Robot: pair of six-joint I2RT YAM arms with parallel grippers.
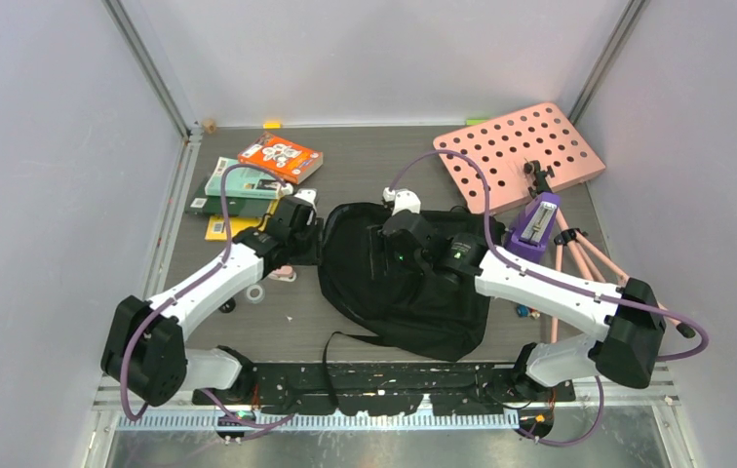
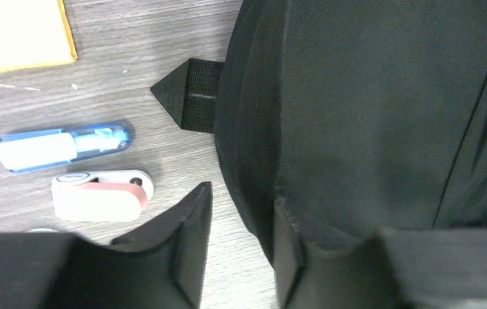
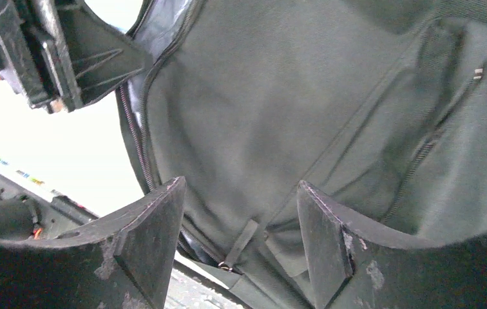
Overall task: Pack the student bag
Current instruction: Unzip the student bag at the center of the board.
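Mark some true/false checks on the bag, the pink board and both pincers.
1. The student bag lies on the table between the two arms. True.
2. The pink board sits at the far left. False: it is at the far right.
3. The right pincer is shut on a strap. False: its jaws stand apart over the bag's fabric, holding nothing.
4. A blue tube lies on the table beside the bag. True.
5. The left pincer is at the bag's edge, jaws apart. True.
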